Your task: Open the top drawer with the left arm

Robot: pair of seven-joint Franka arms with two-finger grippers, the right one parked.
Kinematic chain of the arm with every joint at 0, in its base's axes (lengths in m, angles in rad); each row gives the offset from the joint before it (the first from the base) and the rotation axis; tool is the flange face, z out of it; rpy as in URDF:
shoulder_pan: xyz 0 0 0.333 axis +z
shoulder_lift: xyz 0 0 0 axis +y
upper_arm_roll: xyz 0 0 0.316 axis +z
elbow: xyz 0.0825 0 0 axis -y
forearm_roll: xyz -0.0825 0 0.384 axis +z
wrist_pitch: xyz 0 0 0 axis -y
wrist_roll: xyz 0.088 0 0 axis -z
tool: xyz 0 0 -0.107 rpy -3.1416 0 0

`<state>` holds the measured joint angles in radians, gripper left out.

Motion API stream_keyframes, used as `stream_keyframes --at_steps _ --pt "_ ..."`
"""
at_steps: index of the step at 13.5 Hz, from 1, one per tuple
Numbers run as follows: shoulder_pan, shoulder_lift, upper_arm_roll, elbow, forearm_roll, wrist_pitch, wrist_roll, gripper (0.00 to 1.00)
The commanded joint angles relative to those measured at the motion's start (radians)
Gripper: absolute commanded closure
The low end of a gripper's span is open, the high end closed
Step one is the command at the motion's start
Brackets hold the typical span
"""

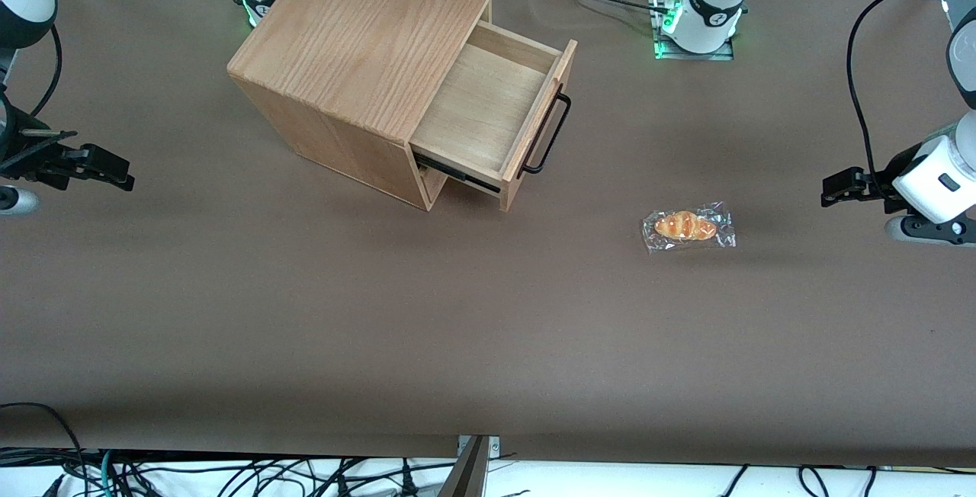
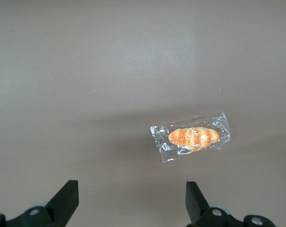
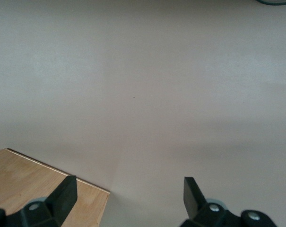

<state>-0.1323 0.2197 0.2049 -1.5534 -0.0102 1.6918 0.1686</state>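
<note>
The top drawer (image 1: 488, 108) stands pulled far out of the oak cabinet (image 1: 358, 32), its tray bare inside. Its black bar handle (image 1: 550, 135) faces the working arm's end of the table. The left arm (image 1: 934, 177) hangs at that end, well away from the drawer. Its gripper (image 1: 833, 192) is open above bare tabletop, with nothing between the fingers. In the left wrist view the gripper (image 2: 132, 189) shows both fingertips (image 2: 67, 196) spread wide apart.
A bread roll in a clear wrapper (image 1: 688, 227) lies on the brown table (image 1: 305, 314) between the drawer and the gripper, nearer to the front camera than the handle. The roll (image 2: 192, 138) also shows ahead of the fingers. The cabinet top (image 3: 34, 189) shows in the right wrist view.
</note>
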Motion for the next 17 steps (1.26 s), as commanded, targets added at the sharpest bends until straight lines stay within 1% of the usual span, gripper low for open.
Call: stream_keyframes --at_steps 1,10,13,17 --pt "-0.001 0.018 0.007 0.032 0.015 -0.001 0.029 0.00" --pt "0.023 0.013 0.005 0.041 -0.001 -0.081 0.022 0.00" --pt "0.026 0.013 0.005 0.059 -0.020 -0.095 0.023 0.00" --pt "0.028 0.013 0.005 0.073 -0.021 -0.107 0.023 0.00"
